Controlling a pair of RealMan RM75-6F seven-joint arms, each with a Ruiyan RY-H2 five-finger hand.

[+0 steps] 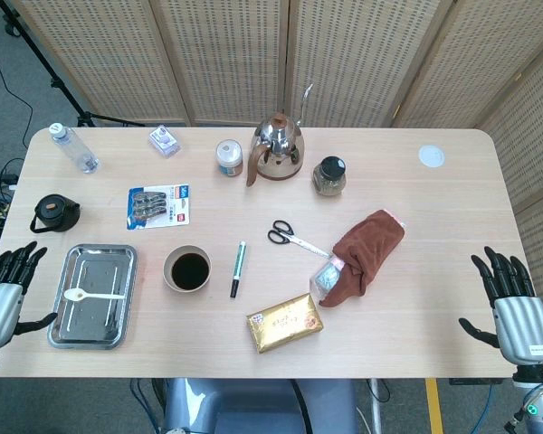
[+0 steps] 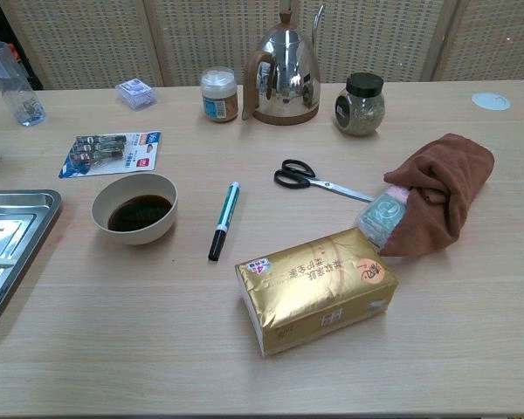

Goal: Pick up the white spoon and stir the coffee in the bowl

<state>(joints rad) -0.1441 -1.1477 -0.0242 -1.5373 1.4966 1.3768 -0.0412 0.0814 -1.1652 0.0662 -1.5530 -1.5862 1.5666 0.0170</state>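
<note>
Currently both robot hands hover over the tabletop [image 1: 416, 344], fingers spread and grasping nothing: the left robot hand [image 1: 4, 294] at the near left corner, the right robot hand [image 1: 511, 307] at the near right. The white spoon [image 1: 90, 295] lies flat in the steel tray [image 1: 59, 330] just right of the left robot hand, bowl end to the left, handle pointing right toward the coffee bowl [image 1: 188, 269]. A gold packet [image 1: 284, 323], a pen [image 1: 238, 268], scissors [image 1: 290, 236] and a brown cloth [image 1: 366, 249] lie beyond; a kettle [image 1: 277, 149] stands far.

Judgement: the reach has just begun. The left robot hand should descend over the handle, pinch it clear of the tray rim, then carry it level to the bowl.
</note>
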